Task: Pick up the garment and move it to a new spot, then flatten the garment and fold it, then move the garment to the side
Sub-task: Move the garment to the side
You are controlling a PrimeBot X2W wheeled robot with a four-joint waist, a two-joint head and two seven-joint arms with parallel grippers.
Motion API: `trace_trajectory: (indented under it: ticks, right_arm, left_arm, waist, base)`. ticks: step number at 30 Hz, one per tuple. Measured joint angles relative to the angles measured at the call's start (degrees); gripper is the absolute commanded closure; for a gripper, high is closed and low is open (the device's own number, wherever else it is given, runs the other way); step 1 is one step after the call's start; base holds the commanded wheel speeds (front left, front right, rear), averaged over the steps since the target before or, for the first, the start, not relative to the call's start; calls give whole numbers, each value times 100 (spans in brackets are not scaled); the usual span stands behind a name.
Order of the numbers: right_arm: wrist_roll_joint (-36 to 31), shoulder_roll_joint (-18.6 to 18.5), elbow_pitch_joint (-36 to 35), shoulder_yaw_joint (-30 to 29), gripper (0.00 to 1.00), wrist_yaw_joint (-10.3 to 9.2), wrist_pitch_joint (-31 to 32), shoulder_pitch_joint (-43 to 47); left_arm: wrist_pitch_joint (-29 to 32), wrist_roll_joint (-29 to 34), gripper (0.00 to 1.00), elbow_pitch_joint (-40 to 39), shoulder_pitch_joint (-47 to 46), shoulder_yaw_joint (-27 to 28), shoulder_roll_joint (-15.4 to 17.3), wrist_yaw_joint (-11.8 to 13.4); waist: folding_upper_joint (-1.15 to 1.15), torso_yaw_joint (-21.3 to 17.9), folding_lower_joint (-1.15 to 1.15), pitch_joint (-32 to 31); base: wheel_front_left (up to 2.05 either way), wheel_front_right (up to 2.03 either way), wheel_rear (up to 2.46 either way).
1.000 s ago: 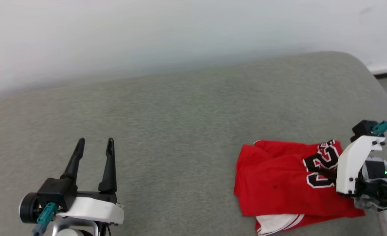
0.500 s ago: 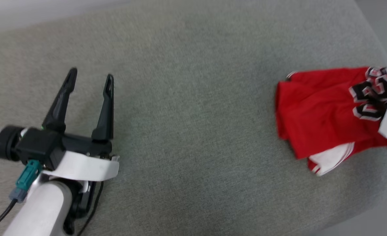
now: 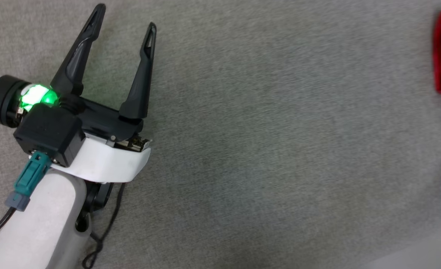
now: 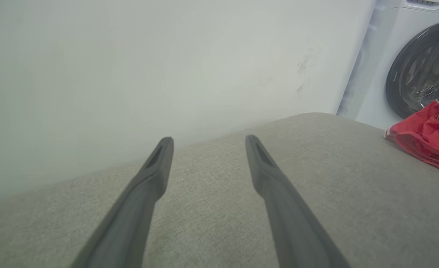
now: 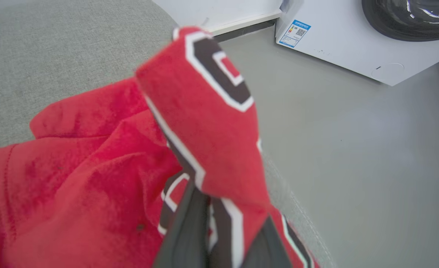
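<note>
The right gripper (image 5: 225, 223) is pinched tight on the garment (image 5: 204, 111), with a fold of red cloth and its black-and-white print caught between the two dark fingers. The rest of the garment lies bunched on the grey worktop (image 3: 261, 149), near its edge, with the floor (image 5: 353, 149) and a white washing machine (image 5: 353, 48) beyond. The left gripper (image 3: 126, 16) is spread wide with nothing in it, over the worktop and well apart from the garment.
</note>
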Motion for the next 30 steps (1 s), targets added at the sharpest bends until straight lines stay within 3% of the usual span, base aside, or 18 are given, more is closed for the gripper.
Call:
trace_trajectory:
  ticks: [1, 2, 9, 15, 24, 30]
  right_arm:
    - [-73, 42, 52, -66, 19, 0, -143, -30]
    - [-130, 96, 116, -121, 0, 0, -261, -54]
    - [-679, 261, 572, -535, 0, 0, -1034, -92]
    - [-1005, 63, 787, -694, 0, 0, -1481, -69]
    - [-610, -454, 849, 37, 0, 0, -1933, 695]
    - [-220, -448, 600, 723, 0, 0, -2242, 1563]
  left_arm:
    - [4, 2, 0, -4, -32, -11, -2, -18]
    - [5, 13, 0, -8, -55, -21, -2, -25]
    - [-40, 22, 0, 76, -87, -19, 4, -7]
    - [-215, -145, 0, 326, 235, 21, -63, 85]
    - [-492, -476, 0, 756, 990, 174, -259, 374]
    - [-547, -689, 0, 939, 1661, 290, -363, 599]
  waist:
    - [0, 34, 0, 58]
    - [0, 69, 0, 108]
    - [0, 198, 0, 127]
    - [0, 184, -1, -281]
    - [0, 255, -1, -1321]
    - [0, 406, -2, -2098]
  base:
    - [0, 0, 0]
    - [0, 0, 0]
    - [0, 0, 0]
    - [0, 0, 0]
    - [0, 0, 0]
    - [0, 0, 0]
